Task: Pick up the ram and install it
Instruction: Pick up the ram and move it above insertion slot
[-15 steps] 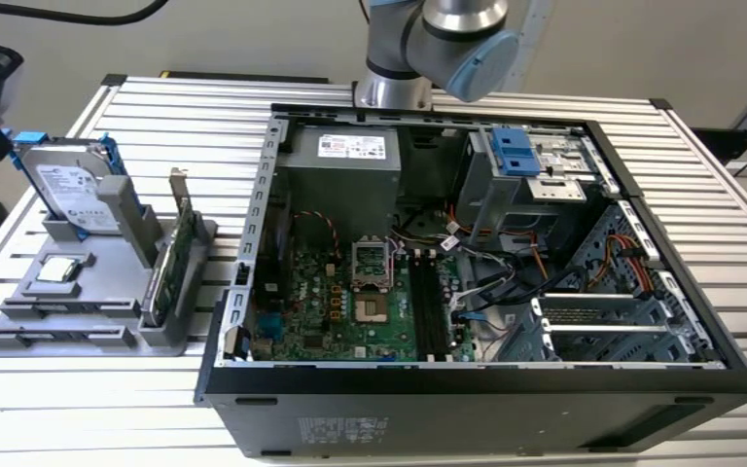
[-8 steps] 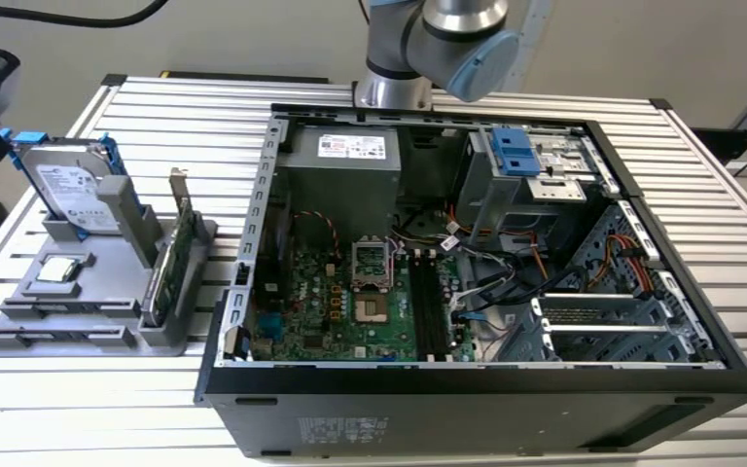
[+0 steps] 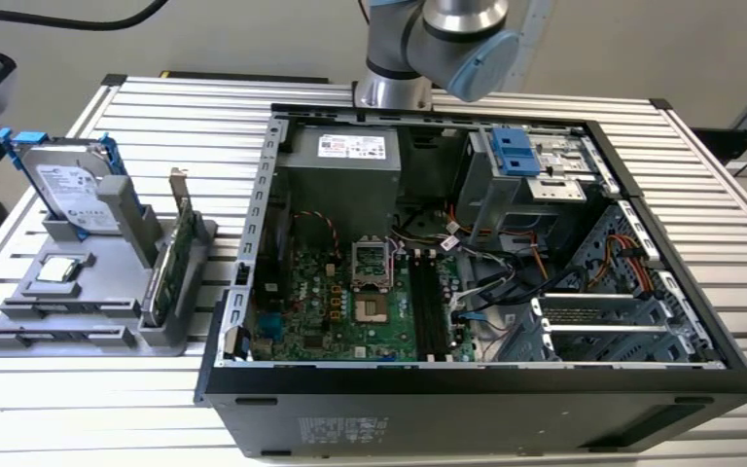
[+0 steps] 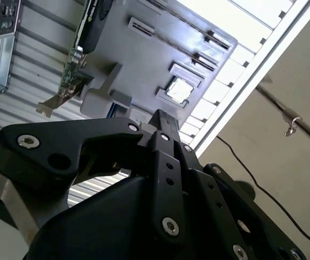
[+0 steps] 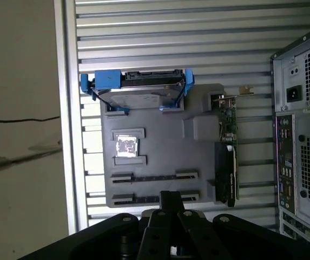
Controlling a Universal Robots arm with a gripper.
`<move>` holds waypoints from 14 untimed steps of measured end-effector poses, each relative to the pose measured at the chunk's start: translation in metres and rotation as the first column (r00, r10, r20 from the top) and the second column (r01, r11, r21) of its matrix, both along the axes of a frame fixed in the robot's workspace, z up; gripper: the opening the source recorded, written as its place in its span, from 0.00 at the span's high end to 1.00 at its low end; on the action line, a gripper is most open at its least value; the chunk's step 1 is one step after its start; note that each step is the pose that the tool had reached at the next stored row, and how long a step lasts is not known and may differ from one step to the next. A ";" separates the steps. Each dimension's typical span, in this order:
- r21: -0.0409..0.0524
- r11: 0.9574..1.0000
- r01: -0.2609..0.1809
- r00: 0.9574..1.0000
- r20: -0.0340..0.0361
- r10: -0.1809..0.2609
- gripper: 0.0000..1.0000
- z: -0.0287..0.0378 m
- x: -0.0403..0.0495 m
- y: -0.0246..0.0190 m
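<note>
Slatted metal table (image 3: 88, 409) with a grey parts holder (image 5: 160, 146) on it. Cannot tell whether the ram sits in the holder's two long slots (image 5: 153, 176), which are nearest the gripper (image 5: 171, 196) tips. The gripper hangs above the holder, jaws clenched together. A hard drive (image 5: 138, 95) and a green card (image 5: 228, 157) stand in the holder, with an open PC case (image 3: 478, 409) beside it.

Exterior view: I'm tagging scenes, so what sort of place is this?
Likely a robot PC-assembly test bench: an open computer case on a slatted metal table, a grey parts holder beside it, a robot arm behind.
</note>
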State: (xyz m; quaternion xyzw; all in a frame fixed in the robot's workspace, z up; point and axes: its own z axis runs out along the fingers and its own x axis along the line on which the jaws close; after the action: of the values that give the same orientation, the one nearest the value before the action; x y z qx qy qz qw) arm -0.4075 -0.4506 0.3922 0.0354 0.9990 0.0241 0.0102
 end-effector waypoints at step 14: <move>0.000 1.000 0.000 1.000 0.000 0.000 1.00 -0.0001 -0.0011 -0.0067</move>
State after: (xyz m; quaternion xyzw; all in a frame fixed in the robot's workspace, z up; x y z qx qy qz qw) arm -0.4086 -0.4573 0.3921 0.0354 0.9990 0.0241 0.0102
